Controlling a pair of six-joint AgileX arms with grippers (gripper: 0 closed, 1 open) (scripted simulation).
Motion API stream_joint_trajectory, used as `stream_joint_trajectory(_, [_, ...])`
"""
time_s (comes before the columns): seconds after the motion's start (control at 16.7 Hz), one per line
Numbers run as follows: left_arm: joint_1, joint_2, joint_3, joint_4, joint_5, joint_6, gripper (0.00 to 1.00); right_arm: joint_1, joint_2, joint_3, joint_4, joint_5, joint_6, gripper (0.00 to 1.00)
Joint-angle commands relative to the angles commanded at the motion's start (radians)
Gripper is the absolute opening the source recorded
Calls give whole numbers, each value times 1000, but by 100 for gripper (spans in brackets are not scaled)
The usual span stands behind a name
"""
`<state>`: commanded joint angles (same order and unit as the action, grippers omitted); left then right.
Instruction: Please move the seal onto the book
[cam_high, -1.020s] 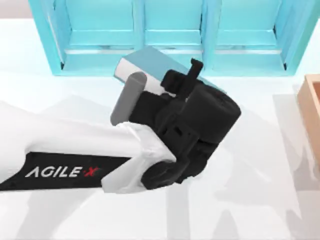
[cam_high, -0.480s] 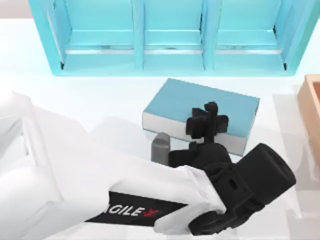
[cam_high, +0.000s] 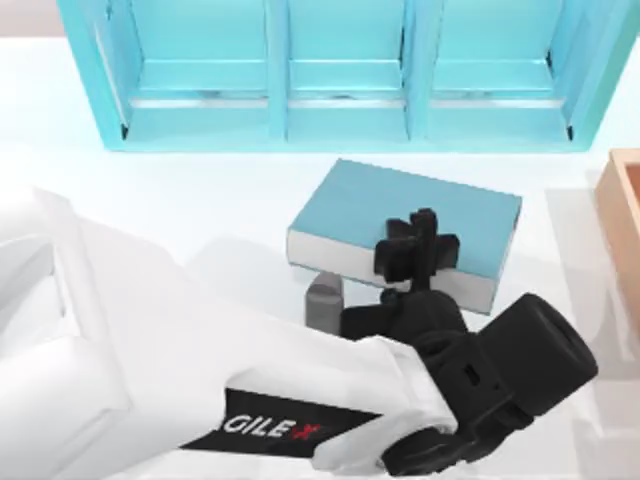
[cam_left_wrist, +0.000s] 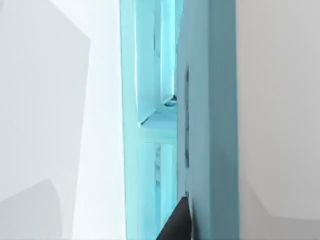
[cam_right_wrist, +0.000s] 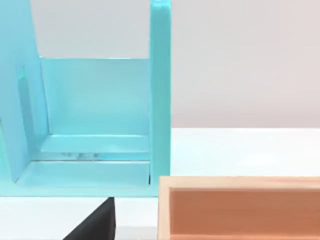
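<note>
Top view, left gripper (cam_high: 418, 243) over book's (cam_high: 400, 205) near edge

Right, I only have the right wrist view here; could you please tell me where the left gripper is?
Observer: In the top view, the left gripper is over the near edge of the book.
Operator: Thank you. How does the book lie?
Observer: Held level in the left gripper, in front of the shelf unit and apart from it.
Operator: And the wooden box I see, where is it relative to the book?
Observer: The wooden box sits at the table's right edge, apart from the book.
</note>
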<state>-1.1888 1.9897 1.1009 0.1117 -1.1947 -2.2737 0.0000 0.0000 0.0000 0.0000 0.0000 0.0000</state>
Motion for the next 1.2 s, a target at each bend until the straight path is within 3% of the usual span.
stream_joint_trajectory(0.48, [-12, 3, 1, -22, -8, -25, 0, 0, 0, 0, 0, 0, 0, 100])
stream_joint_trajectory(1.02, [-11, 76, -33, 85, -7, -22, 0, 0, 0, 0, 0, 0, 0, 100])
stream_joint_trajectory(1.2, [-11, 76, -33, 85, -7, -22, 23, 0, 0, 0, 0, 0, 0, 100])
